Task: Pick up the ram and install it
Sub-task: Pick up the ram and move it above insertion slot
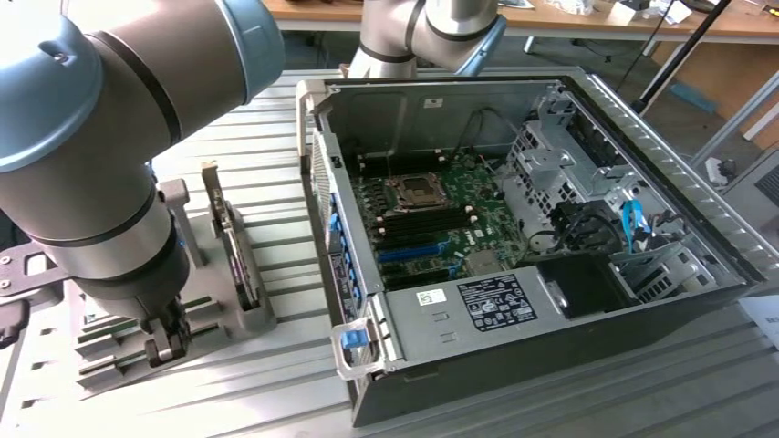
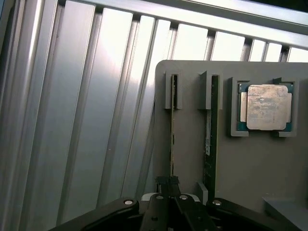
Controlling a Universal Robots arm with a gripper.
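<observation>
At ram [image 2: 172, 130] end, tool [image 2: 168, 181] closed; ram upright in gray holder [image 2: 188, 144] slot.

Ribbed alu table [image 2: 86, 120] glossy; grey holder [image 2: 250, 163] prob. matt plastic.

The open computer case [image 1: 512, 383] lies on the desk [image 1: 280, 128] at the exterior view's right, with the motherboard [image 1: 439, 219] flat on its floor. The holder [image 1: 250, 319] sits on the same desk at the exterior view's left, near the case but apart from it. A card [image 1: 219, 214] stands upright in the holder. In the wrist view the ram [image 2: 172, 130] stands on edge in one slot, a second stick [image 2: 208, 134] stands in the next slot, and the processor chip [image 2: 266, 107] lies in a recess beyond that stick. The jaws sit at one end of the ram, shut together.
</observation>
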